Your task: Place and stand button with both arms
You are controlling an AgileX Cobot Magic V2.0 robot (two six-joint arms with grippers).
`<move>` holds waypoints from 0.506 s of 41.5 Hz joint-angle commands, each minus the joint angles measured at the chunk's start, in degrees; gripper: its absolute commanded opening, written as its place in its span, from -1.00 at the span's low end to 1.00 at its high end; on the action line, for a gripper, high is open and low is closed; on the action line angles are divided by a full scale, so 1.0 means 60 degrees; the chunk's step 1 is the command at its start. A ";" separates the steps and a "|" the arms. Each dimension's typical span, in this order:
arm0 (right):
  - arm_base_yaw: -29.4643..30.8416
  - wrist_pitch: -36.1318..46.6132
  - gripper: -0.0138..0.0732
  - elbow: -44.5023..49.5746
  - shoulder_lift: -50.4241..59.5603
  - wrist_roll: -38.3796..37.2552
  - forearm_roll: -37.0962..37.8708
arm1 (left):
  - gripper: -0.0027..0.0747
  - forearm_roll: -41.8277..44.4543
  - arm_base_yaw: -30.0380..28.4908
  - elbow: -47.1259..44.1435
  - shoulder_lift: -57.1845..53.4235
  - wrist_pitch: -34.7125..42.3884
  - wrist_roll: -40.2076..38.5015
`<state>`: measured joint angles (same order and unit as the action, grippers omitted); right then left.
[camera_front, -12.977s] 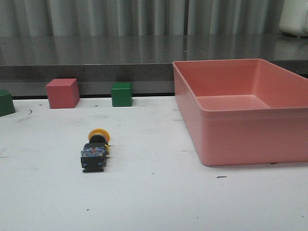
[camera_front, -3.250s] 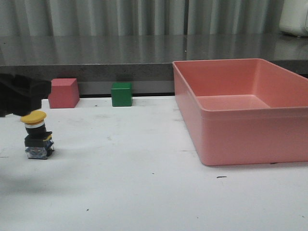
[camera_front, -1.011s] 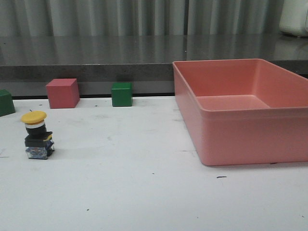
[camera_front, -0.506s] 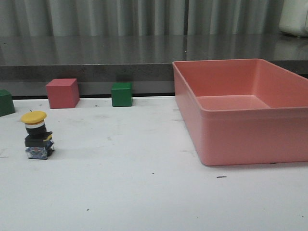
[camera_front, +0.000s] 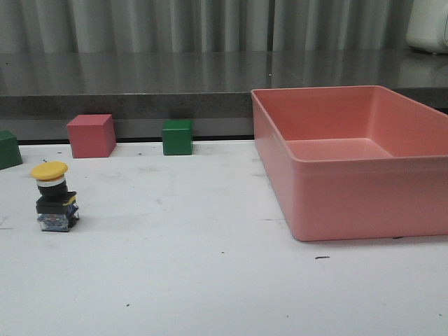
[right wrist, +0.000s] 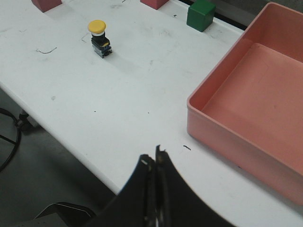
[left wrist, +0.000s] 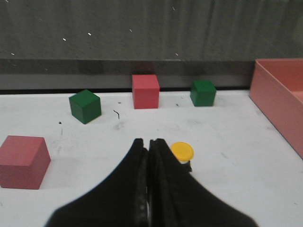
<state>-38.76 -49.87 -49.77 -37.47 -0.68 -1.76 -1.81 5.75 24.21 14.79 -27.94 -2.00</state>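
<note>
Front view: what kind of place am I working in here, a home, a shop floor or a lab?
Most likely a lab test bench. A plain white table holds staged props: colored cubes, an empty pink bin and one industrial button standing upright. A grey curtain hangs behind, and nothing domestic shows.

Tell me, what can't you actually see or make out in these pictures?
- Button, left wrist view: only the yellow cap and a bit of the black body show; the left claw covers the rest.
- Button label, front view: too small to read.
- Leftmost green cube, front view: cut off by the picture's edge.
- Pink bin, right wrist view: its far side runs out of frame.
- Both claws: absent from the front view.
</note>
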 commanded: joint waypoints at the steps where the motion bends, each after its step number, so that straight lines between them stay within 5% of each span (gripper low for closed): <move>1: 0.0062 0.0593 -0.84 -0.0213 -0.0002 0.0063 -0.0018 | -0.98 -0.0209 -0.0398 -0.1113 -0.0752 0.2378 -0.0114; 10: 0.0062 0.0593 -0.84 -0.0213 -0.0002 0.0063 -0.0018 | -0.98 -0.0274 -0.0586 -0.3414 -0.2095 0.4551 -0.0114; 21: 0.0062 0.0593 -0.84 -0.0213 -0.0002 0.0063 -0.0018 | -0.98 -0.0274 -0.0586 -0.4092 -0.2622 0.4748 -0.0114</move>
<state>-38.76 -49.87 -49.77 -37.47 -0.68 -1.76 -2.83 2.48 -0.41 -0.18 -4.88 -2.00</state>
